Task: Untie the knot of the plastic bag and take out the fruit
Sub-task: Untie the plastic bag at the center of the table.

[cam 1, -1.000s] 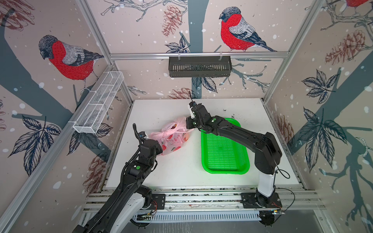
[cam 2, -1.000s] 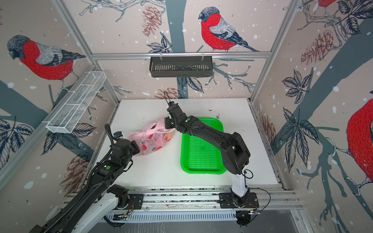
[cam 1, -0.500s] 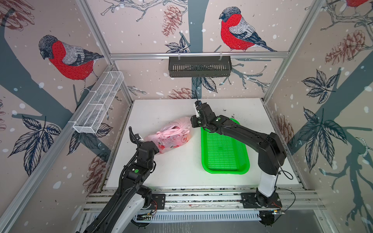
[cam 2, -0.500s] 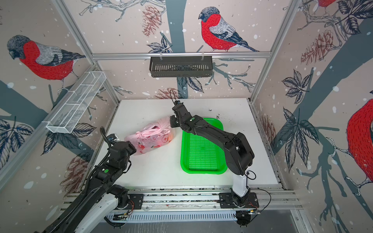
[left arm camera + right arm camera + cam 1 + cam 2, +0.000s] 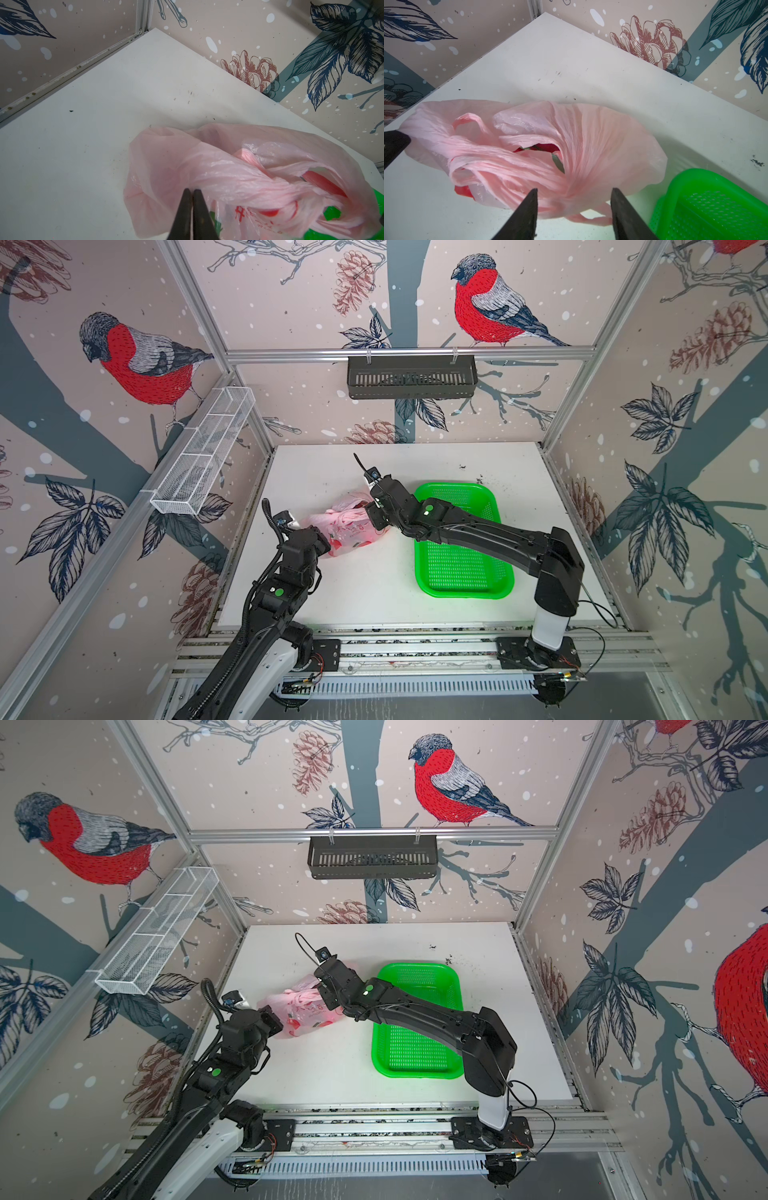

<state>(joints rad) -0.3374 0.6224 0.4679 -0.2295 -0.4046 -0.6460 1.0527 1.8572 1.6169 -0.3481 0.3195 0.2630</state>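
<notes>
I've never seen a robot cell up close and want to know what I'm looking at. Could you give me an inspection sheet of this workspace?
Surface: white table, faintly scuffed.
Job's things: pink bag slumped on the table beside the basket; handles bunched in a twist, tied or not, cannot tell; red and green shows through a gap, perhaps fruit.
Clutter: green basket, nothing seen in it; dark specks behind it.
Grippers: left gripper shut, pinching the bag; right gripper open at the bag.
Cables: black loop at the left wrist; thin lead at the right wrist.
Surroundings: bird wallpaper; black rack at the back; wire rack on the left wall.
</notes>
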